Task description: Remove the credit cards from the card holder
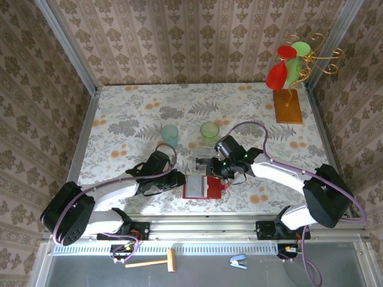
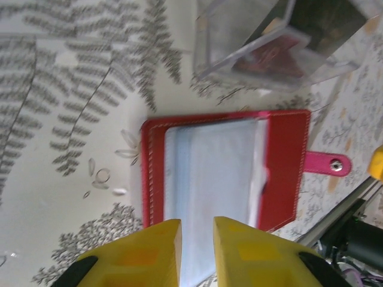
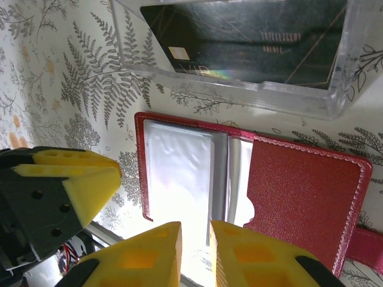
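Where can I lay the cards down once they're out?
Bare table lies left of the teal cup and along the far edge behind the green cup. It is crowded around the card holder, hemmed by the clear box, left gripper and right gripper.

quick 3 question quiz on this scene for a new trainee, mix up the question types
1. True or false: the card holder lies folded shut on the table.
2. What lies inside the clear box? A) a dark card B) a key C) a coin
3. Fill in: beyond the clear box stand a blue cup and a ____ cup.

Key:
1. False, it lies open.
2. A.
3. Green: the green cup.
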Controlling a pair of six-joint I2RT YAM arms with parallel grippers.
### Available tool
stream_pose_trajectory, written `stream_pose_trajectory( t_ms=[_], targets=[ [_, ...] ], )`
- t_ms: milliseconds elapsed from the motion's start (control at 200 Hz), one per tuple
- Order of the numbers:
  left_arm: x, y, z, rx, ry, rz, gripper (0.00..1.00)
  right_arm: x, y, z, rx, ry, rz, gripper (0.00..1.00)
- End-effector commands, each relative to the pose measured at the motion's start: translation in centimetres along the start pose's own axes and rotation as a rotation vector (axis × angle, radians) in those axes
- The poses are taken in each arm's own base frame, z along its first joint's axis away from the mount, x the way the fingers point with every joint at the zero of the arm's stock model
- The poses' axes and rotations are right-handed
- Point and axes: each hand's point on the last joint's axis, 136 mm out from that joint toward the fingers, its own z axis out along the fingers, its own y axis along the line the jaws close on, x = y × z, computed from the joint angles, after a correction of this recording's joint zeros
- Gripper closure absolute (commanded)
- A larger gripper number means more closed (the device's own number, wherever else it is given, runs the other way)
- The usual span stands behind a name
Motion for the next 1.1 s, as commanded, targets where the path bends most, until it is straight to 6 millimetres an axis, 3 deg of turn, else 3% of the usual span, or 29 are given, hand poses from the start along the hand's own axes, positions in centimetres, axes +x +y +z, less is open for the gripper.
stream_pose_trajectory(
  t_ms=[0, 505, 1095],
  targets=[
    [0.2, 0.6, 0.1, -0.016, -0.011, -0.023, 0.80, 0.4, 0.8, 0.3, -0.044, 0.016, 0.010, 0.81],
    [0.9, 1.4, 1.2, -0.038, 0.023, -0.031, 0.93, 0.9, 1.3, 1.9, -0.043, 0.062, 0.000, 0.81],
    [1.3, 2.2, 1.6, -0.055, 0.033, -0.051, 0.93, 2.3, 2.0, 4.3, -0.098, 0.139, 0.021, 0.81]
  ],
)
